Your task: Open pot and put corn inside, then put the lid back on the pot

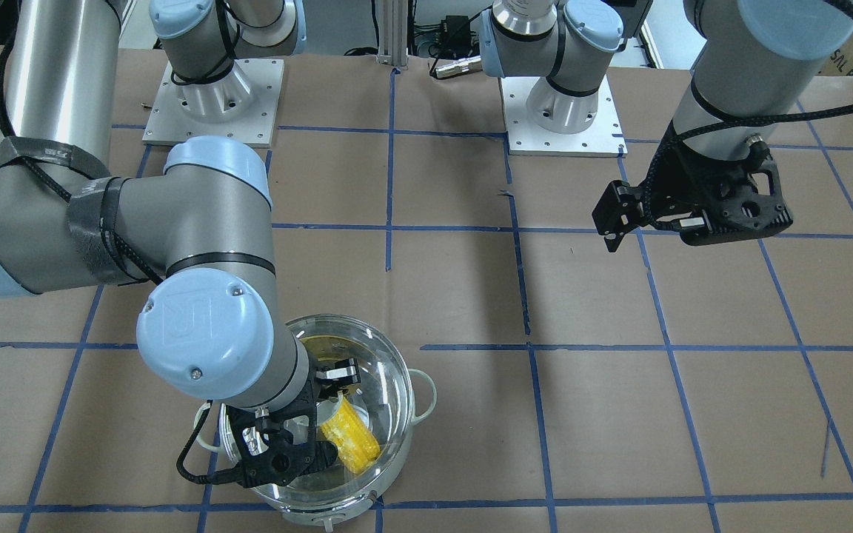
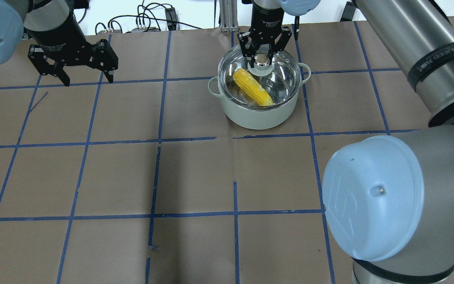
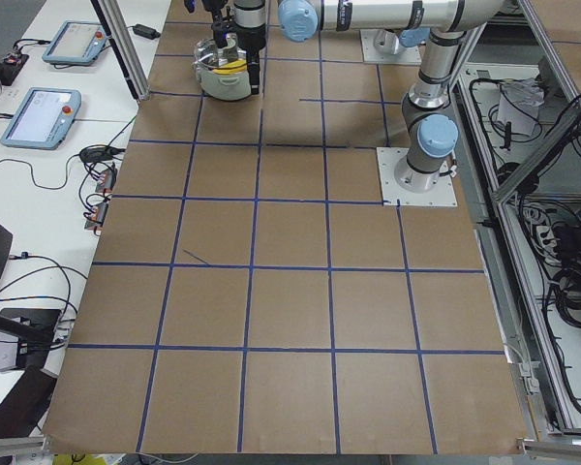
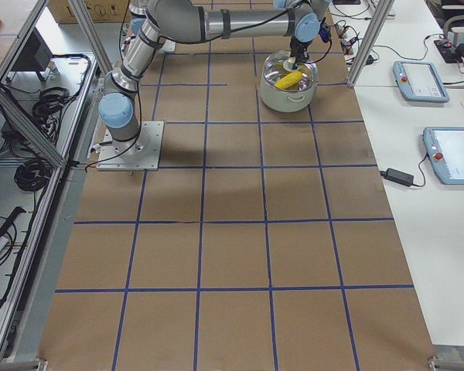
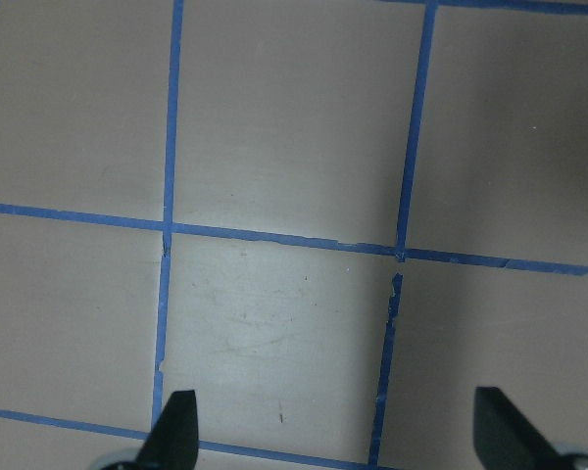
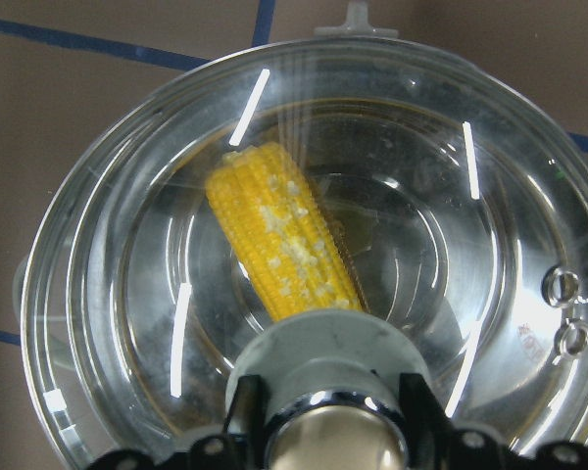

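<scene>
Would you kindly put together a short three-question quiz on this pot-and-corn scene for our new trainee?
1. True or false: the corn lies outside the pot.
2. Short answer: what does the left gripper hold?
3. Multiple choice: the right gripper has its fingers on either side of
A. a loop handle of the pot
B. the knob of the lid
C. the corn

Key
1. False: the corn is inside the pot, seen through the glass lid.
2. Nothing; it hangs open over the table covering, away from the pot.
3. B
</scene>
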Available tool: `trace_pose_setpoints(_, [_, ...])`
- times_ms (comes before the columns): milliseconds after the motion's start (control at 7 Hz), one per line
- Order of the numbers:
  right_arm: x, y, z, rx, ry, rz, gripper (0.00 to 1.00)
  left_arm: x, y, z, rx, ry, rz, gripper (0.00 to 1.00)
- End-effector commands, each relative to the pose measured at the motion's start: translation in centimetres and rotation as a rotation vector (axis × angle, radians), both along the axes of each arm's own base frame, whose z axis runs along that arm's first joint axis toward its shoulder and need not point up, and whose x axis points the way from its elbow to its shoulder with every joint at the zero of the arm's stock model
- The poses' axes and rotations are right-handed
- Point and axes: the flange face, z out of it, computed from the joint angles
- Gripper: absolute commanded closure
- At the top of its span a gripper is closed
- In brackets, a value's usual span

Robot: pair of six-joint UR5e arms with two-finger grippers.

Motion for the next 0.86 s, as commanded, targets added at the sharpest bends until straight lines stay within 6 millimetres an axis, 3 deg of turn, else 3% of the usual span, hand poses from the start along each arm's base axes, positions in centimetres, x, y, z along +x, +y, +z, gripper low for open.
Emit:
trace_pose_setpoints(0, [-0.1, 0.0, -0.1, 0.001, 0.0, -0.002, 0.78, 0.0, 0.1, 0.0, 0.001, -0.002, 0.0, 0.0])
trace_pose_setpoints(143, [-0.3, -0.1, 0.0, 0.004, -0.016, -0.01, 0.19, 0.3, -0.1, 0.1, -0.004, -0.001, 0.003, 0.0])
trace_pose_setpoints(286, [-0.5, -0.2, 0.0, 0.005, -0.015, -0.019, 0.01, 0.2, -0.2, -0.2, 0.004, -0.002, 0.002, 0.0])
trace_pose_setpoints(571, [-0.8, -0.9, 0.3, -0.012, -0.018, -0.026, 0.0, 0.2, -0.3, -0.2, 0.002, -0.002, 0.003, 0.0])
trace_pose_setpoints(714, [-2.9, -2.9, 0.6, -0.088, -0.031, -0.05, 0.0, 0.2, -0.2, -0.1, 0.002, 0.0, 0.011, 0.0])
